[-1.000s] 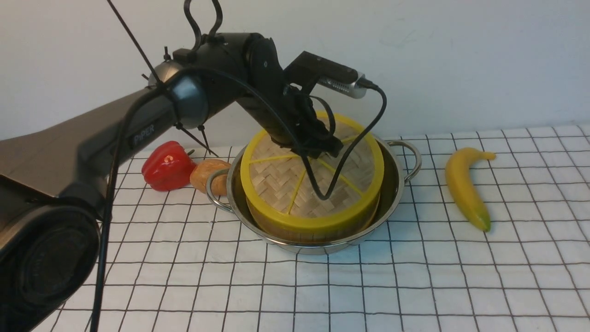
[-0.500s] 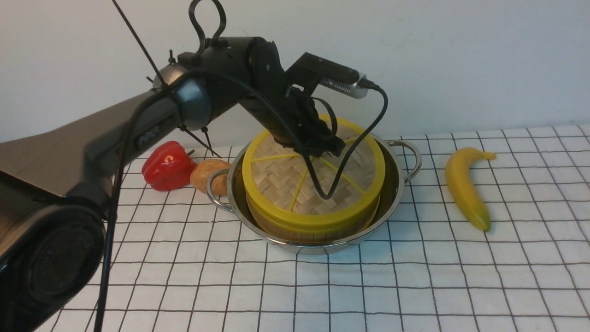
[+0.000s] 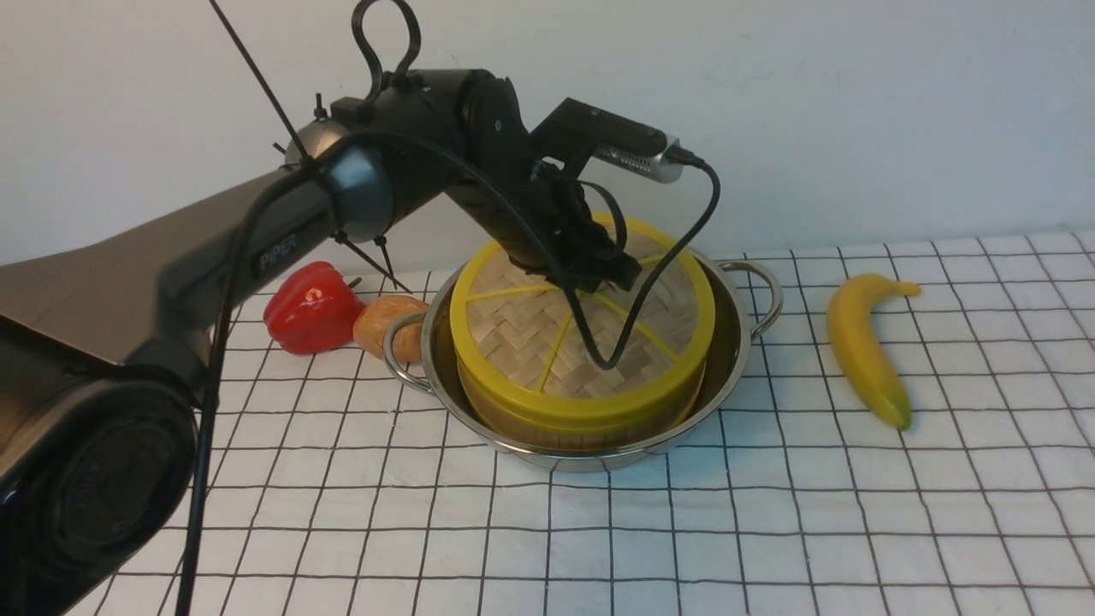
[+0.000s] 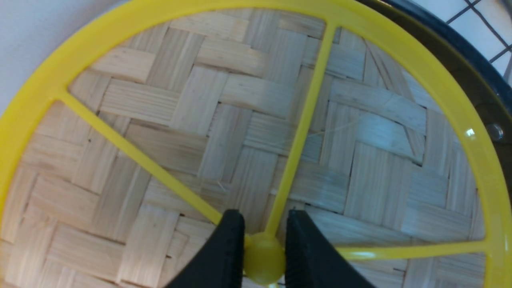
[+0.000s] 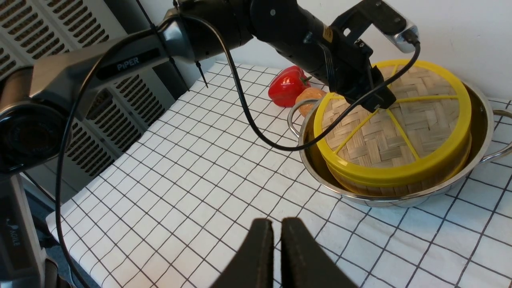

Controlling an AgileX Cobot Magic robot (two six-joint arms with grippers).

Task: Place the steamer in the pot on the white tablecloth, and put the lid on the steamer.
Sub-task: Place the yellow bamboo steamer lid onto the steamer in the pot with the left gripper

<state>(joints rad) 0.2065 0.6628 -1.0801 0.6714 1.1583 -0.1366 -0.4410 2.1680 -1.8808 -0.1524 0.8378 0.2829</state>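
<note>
The steel pot (image 3: 736,359) stands on the white gridded tablecloth (image 3: 770,530). The steamer (image 3: 582,428) sits inside it, and the woven lid (image 3: 530,334) rests level on the steamer, hiding its contents. My left gripper (image 3: 612,278) is shut on the lid's yellow centre knob (image 4: 264,258), with its black fingers (image 4: 228,248) on both sides. The lid (image 5: 416,120) and pot (image 5: 476,116) also show in the right wrist view. My right gripper (image 5: 277,228) is shut and empty, above bare cloth in front of the pot.
A red pepper (image 3: 312,308) and a brown potato-like thing (image 3: 385,325) lie left of the pot, the latter touching its handle. A banana (image 3: 864,342) lies right of it. A wall stands close behind. A ribbed grey unit (image 5: 80,80) stands off the table's left edge.
The lid, tilted and raised at the back a second ago, has come down level onto the steamer. My left gripper has kept hold of the knob.
</note>
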